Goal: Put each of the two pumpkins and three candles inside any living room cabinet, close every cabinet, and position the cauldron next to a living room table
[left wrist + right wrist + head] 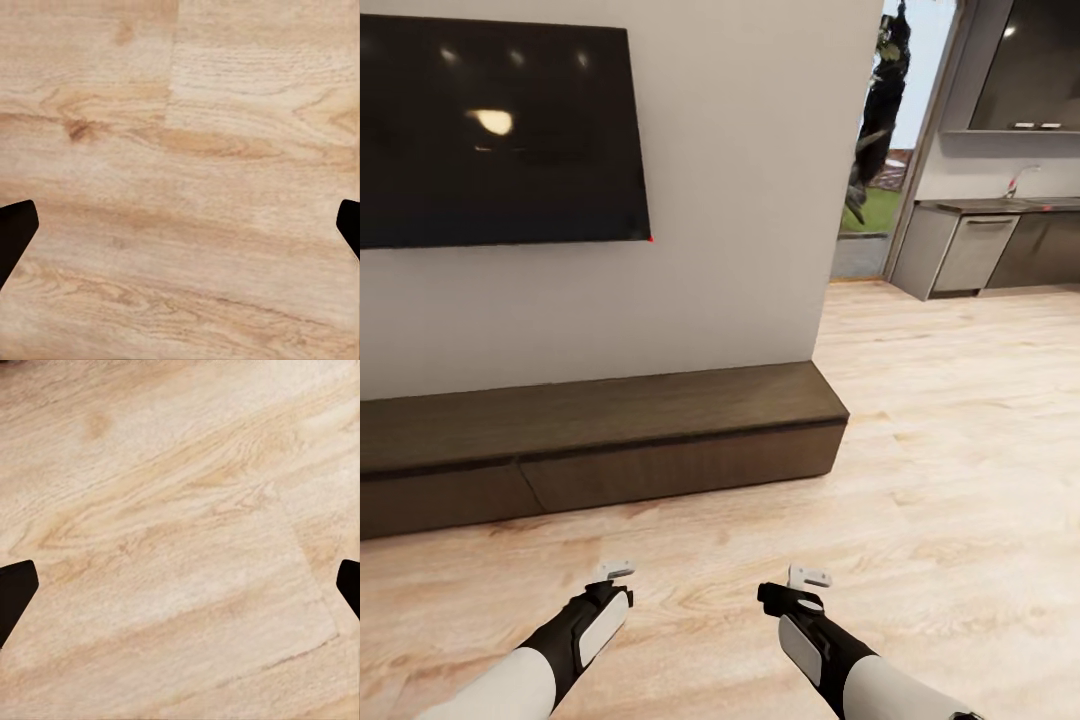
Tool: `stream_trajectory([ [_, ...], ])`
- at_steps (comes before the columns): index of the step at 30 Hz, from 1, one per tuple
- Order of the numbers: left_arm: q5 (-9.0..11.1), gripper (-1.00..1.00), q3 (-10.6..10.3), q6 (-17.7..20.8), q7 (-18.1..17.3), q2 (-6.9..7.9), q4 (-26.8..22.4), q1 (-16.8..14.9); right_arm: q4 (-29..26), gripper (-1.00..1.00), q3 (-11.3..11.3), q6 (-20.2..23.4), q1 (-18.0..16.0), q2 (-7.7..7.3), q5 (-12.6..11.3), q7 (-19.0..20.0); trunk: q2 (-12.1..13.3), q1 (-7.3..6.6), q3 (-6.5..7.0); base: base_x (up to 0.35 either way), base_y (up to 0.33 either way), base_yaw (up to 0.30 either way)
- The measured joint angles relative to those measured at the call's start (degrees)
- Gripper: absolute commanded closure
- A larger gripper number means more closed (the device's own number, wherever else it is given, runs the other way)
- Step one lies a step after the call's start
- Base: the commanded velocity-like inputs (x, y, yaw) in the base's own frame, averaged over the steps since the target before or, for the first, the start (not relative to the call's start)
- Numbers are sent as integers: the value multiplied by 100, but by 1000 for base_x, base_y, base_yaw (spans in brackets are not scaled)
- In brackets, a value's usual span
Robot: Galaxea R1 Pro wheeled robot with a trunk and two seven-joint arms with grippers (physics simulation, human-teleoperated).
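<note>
Head view: light wood plank floor (960, 450) takes up most of the frame, running from the robot's feet out to the kitchen on the right. Pale wall (740, 200) rises behind, ending in a corner right of centre. Black wall-mounted TV (500, 130) hangs on it, upper left, with a lamp glare on the screen. Below the TV, against the wall base, sits the cabinet (600, 440): long, low, dark brown wood, handle-less drawer fronts, all flush and closed; its top is bare. Beyond the wall corner, an opening shows greenery outside (875, 150), then grey kitchen cabinets (970, 250) under a dark bench top (1000, 205) with a tap.

Both arms reach forward low over the floor, well short of the cabinet. Left end effector (616, 571) and right end effector (810, 577) show as pale tips ahead of black-and-white forearms, well apart from each other.

Left wrist view: left end effector (180, 229) points down at bare planks (180, 150); dark fingertips (15, 229) sit at opposite frame edges, spread wide, nothing between them.

Right wrist view: right end effector (180, 589) likewise over planks (180, 510), fingertips (15, 589) at the far edges, spread wide, gripping nothing.
</note>
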Motion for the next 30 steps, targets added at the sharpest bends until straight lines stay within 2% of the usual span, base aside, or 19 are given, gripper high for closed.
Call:
stream_trajectory([
  [8,44,-100,-14,65,-135,-222,-73,0,-4,-100,0,1,0,0,0,-3,0,3,0,12,0,0],
  [11,24,-100,-28,111,-236,-245,-120,0,-4,-100,0,-1,0,0,0,-3,0,1,0,155,0,0],
  [14,56,-100,36,129,-269,-176,-134,-1,-4,-100,0,-6,0,0,1,-3,0,0,0,224,0,0],
  [16,109,-100,156,130,-274,8,-156,-1,-4,-100,0,-11,0,0,6,-3,0,1,0,95,0,0],
  [18,234,-100,418,126,-292,188,-278,-2,-5,-100,2,-51,0,-2,12,-4,0,2,0,39,0,8],
  [21,348,-100,716,162,-321,329,-511,-2,-3,-100,12,-136,0,-8,19,-6,0,2,-7,13,0,110],
  [26,356,-100,836,356,-331,408,-614,-1,0,-100,24,-163,0,-4,21,-7,0,3,-35,3,0,184],
  [30,384,-100,835,415,-336,404,-633,-1,2,-100,25,-166,0,-5,22,-7,0,3,-60,0,0,205],
])
